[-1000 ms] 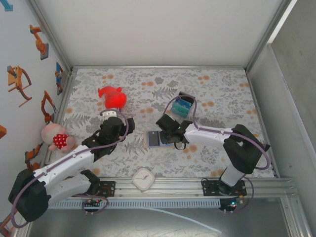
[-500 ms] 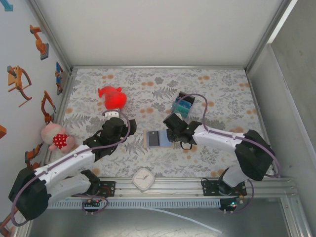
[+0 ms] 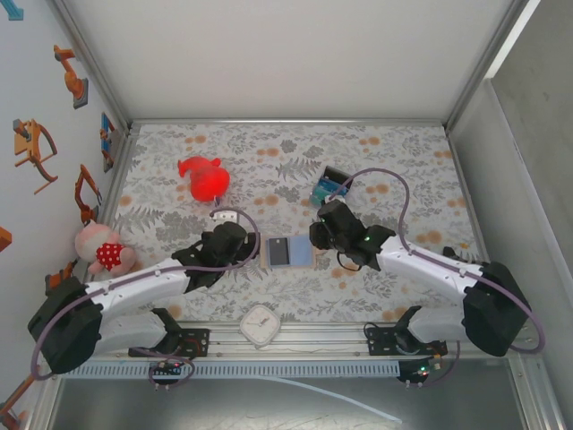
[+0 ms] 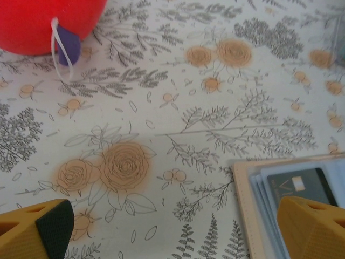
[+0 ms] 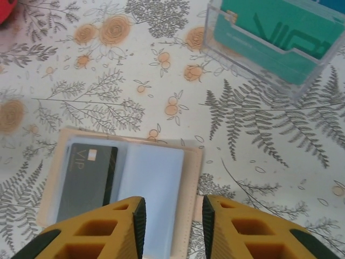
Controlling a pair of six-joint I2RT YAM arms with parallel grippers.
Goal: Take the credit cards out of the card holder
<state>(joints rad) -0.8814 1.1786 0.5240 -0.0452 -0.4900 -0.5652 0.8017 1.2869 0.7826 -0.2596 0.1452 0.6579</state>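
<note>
The tan card holder (image 3: 290,252) lies open and flat on the floral cloth. A dark credit card (image 3: 279,252) sits in its left half; the right half shows pale blue lining. In the right wrist view the card holder (image 5: 191,178) has the dark credit card (image 5: 87,175) marked VIP in its left pocket. My right gripper (image 5: 172,226) (image 3: 315,242) hovers at its right side, open by a narrow gap; one pad is over the lining, the other past the tan edge. My left gripper (image 4: 175,221) (image 3: 255,247) is wide open beside the left edge of the card holder (image 4: 245,208), grasping nothing.
A clear box (image 5: 269,51) (image 3: 329,185) with teal cards stands behind the wallet. A red toy (image 3: 204,176) (image 4: 43,21) lies at the back left, a pink plush (image 3: 103,251) at the left wall, and a white clock (image 3: 260,324) on the front rail.
My left gripper has moved right, up to the wallet's left edge. My right gripper drew back off the wallet's right half to its right edge, and its jaws narrowed a little.
</note>
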